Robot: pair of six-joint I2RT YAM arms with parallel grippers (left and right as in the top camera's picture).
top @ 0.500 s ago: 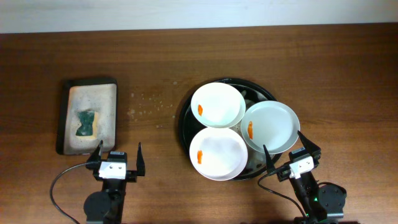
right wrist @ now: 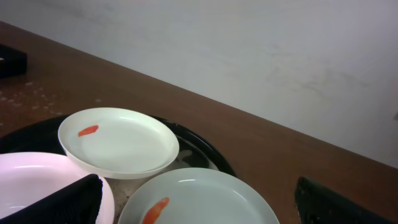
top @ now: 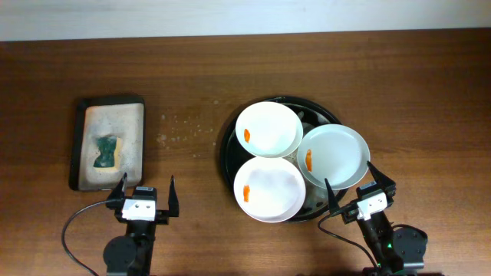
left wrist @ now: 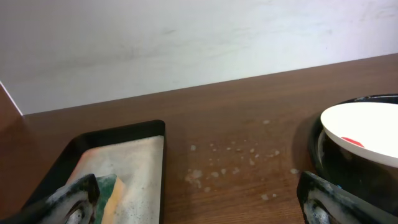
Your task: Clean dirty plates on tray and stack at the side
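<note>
Three white plates sit on the round black tray (top: 322,115): a far plate (top: 268,129), a near plate (top: 269,188) and a right plate (top: 334,156), each with a small orange smear. My right gripper (top: 359,188) is open and empty at the near edge of the right plate (right wrist: 205,199); the far plate (right wrist: 118,140) and the tray rim (right wrist: 205,148) show behind it. My left gripper (top: 144,187) is open and empty near the table's front edge, just in front of the grey sponge tray (top: 107,142). The far plate (left wrist: 367,130) shows at right in the left wrist view.
A green and yellow sponge (top: 106,151) lies on the foamy grey sponge tray (left wrist: 134,168) at the left. Small foam specks (top: 184,129) dot the wooden table between the two trays. A white wall (left wrist: 186,37) backs the table.
</note>
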